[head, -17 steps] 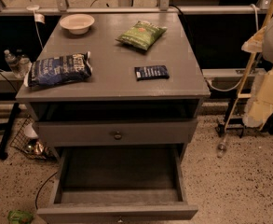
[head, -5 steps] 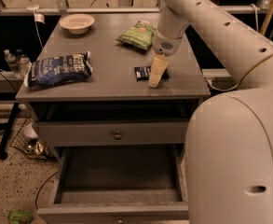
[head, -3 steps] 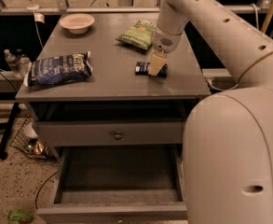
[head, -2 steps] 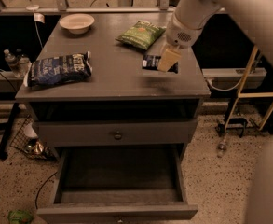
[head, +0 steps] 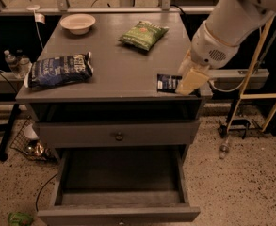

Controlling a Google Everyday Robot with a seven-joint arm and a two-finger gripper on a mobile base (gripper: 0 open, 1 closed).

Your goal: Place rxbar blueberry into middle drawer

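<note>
The rxbar blueberry (head: 167, 83), a small flat dark navy wrapper with white lettering, is held at its right end by my gripper (head: 185, 84), over the front right edge of the tabletop. The cream fingers (head: 192, 78) are shut on it. The middle drawer (head: 121, 177) is pulled open below and in front of the cabinet. Its dark floor is bare, and its front panel (head: 118, 215) is at the bottom of the view. The gripper is above and to the right of the drawer.
On the grey tabletop (head: 114, 65) lie a large dark blue chip bag (head: 59, 70) at left, a green snack bag (head: 142, 33) at the back and a white bowl (head: 77, 22) at back left. A closed drawer with a knob (head: 119, 136) sits above the open one. A yellow-framed stand (head: 255, 79) is at right.
The gripper closed on the rxbar on the table, lifted it and carried it forward and right to the table's front edge. The arm has moved forward and a little to the right.
</note>
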